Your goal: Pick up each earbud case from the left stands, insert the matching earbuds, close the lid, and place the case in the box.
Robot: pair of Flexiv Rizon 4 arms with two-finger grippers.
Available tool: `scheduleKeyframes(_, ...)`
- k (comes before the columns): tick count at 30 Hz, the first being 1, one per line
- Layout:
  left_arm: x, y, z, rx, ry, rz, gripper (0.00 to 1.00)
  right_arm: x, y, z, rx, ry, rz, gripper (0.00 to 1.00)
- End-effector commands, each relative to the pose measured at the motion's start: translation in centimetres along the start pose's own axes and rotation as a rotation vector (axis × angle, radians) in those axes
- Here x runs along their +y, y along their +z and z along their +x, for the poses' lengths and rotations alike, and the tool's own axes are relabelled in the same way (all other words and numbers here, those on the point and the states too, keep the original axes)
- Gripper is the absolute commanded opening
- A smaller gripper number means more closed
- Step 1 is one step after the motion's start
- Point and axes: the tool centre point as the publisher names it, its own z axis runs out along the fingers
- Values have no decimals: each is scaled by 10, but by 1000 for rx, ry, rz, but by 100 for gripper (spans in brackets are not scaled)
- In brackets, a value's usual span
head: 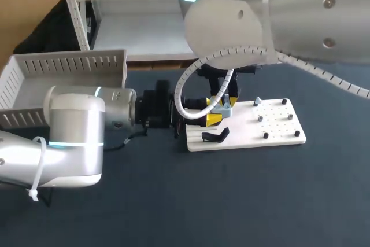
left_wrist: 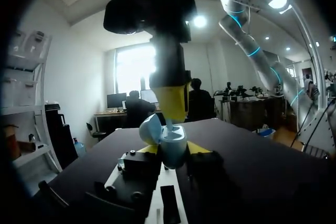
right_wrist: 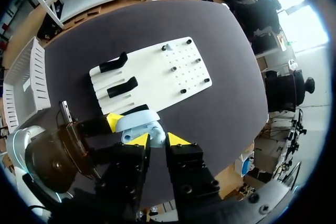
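Gently hold the earbud case, clamped now between the tips of the left gripper, by its lower shell; treat as light, rigid, slippery, with a fragile open lid.

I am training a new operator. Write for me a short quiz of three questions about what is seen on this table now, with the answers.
1. True or false: the lid of the light blue plastic earbud case is closed.
2. What grips the case from two sides?
A. the left arm's yellow-tipped tool
B. the right arm's yellow-tipped tool
C. neither tool
3. Fill in: the right arm's tool hangs directly ___ the case.
Key: 1 false, the lid stands open. 2 A. 3 above.
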Motion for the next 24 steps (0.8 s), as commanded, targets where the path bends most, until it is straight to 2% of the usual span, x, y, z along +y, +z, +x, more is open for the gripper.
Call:
scheduleKeyframes(1, -2, 0, 0, 0, 2, -8, 0, 3, 1, -2, 3, 0, 6, 0)
scheduleKeyframes(6, -2, 0, 0, 0, 2, -8, 0, 4, 4, -2, 10, 1, 12, 0)
scheduleKeyframes(7, -2, 0, 0, 0, 2, -8, 0, 4, 4, -2, 12, 1, 13, 5)
scheduleKeyframes(8, -2, 0, 0, 0, 2, -8, 0, 4, 5, -2, 14, 1, 14, 23)
scheduleKeyframes(12, -2, 0, 0, 0, 2, -8, 0, 5, 6, -2, 18, 2, 14, 39)
scheduleKeyframes(19, -2, 0, 0, 0, 2, -8, 0, 3, -4, 2, 9, 2, -12, 41)
scheduleKeyframes(24, -2, 0, 0, 0, 2, -8, 0, -10, -23, 7, -7, 6, -84, 43)
